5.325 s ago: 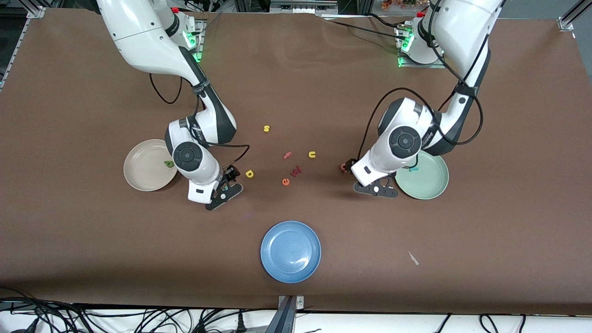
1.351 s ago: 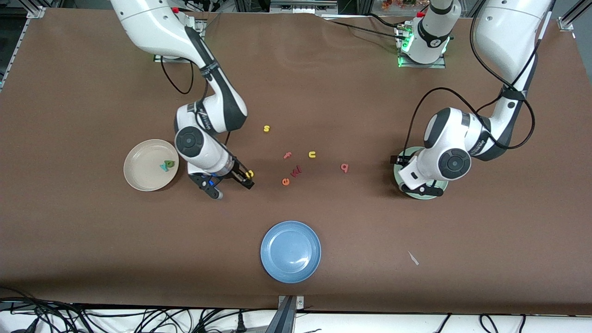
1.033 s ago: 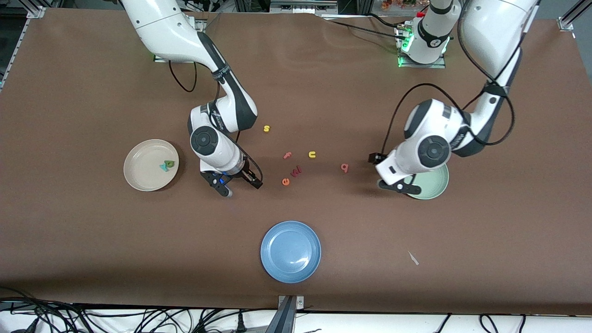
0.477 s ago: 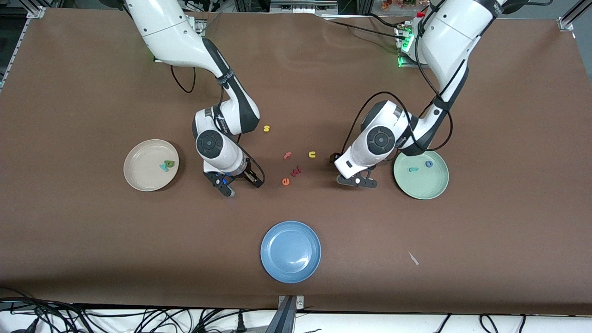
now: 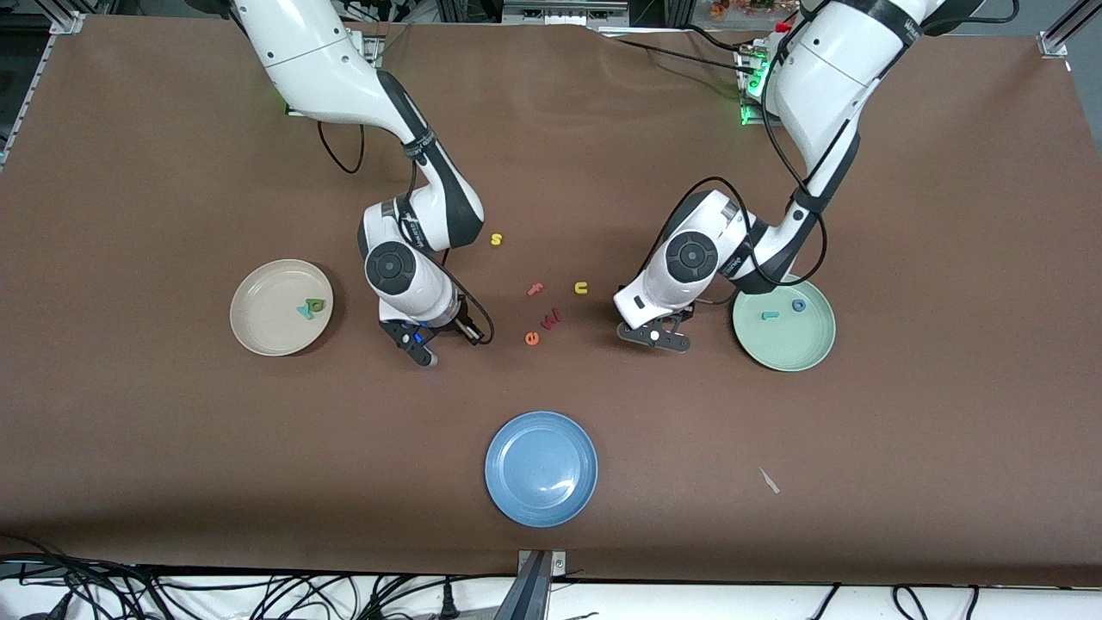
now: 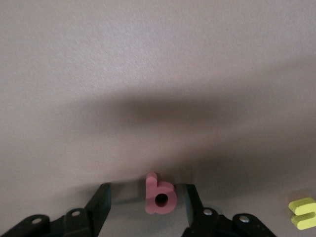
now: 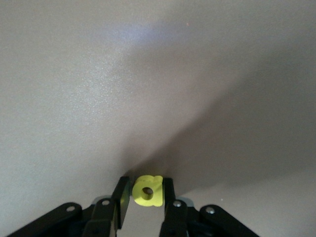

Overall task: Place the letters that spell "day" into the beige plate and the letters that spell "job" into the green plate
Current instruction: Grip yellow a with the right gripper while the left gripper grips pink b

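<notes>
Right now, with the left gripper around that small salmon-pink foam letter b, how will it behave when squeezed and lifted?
The small salmon-pink foam letter b looks thick and blocky, so it probably compresses slightly rather than flopping. It lies flat on the brown table between the left gripper's fingers, with gaps either side, so it seems unlikely to roll. Being tiny, it is likely very light and may shift if one finger touches first.

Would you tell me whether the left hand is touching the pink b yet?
Apart. The left wrist view shows the pink b between the left hand's fingers, with table visible on both sides.
</notes>
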Controlling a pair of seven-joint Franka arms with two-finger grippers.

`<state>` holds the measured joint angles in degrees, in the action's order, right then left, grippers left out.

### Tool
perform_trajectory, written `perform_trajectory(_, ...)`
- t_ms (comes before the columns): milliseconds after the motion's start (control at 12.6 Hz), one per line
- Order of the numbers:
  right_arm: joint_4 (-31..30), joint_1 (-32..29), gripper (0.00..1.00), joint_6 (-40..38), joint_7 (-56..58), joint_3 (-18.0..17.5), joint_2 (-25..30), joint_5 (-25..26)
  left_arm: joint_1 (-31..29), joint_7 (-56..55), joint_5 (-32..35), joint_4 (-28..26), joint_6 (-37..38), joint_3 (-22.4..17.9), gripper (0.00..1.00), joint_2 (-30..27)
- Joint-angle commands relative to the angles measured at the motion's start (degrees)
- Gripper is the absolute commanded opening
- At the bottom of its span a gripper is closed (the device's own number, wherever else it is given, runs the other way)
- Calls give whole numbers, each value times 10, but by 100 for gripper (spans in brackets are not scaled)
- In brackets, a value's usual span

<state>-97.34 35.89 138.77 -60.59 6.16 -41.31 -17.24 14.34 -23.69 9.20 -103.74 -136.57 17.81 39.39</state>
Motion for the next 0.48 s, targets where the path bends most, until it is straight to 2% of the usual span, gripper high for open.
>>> perform_trajectory(0, 11, -1, 20, 2, 8, 1, -11, -2, 12, -10, 17, -10, -4, -4, 51, 0)
perform_trajectory(79, 15, -1, 16, 1, 8, 1, -12, 4, 12, -10, 24, -10, -4, -5, 30, 0)
perform_trajectory(159, 20, -1, 11, -2, 8, 1, -15, 5, 11, -10, 34, -10, -4, -5, 16, -1)
perform_trajectory(238, 24, -1, 9, -6, 8, 1, -15, 5, 11, -10, 35, -9, -3, -5, 7, -3)
perform_trajectory(397, 53, -5, 3, -61, 18, 3, -15, 19, 9, -9, 35, -7, 3, -5, 0, -12)
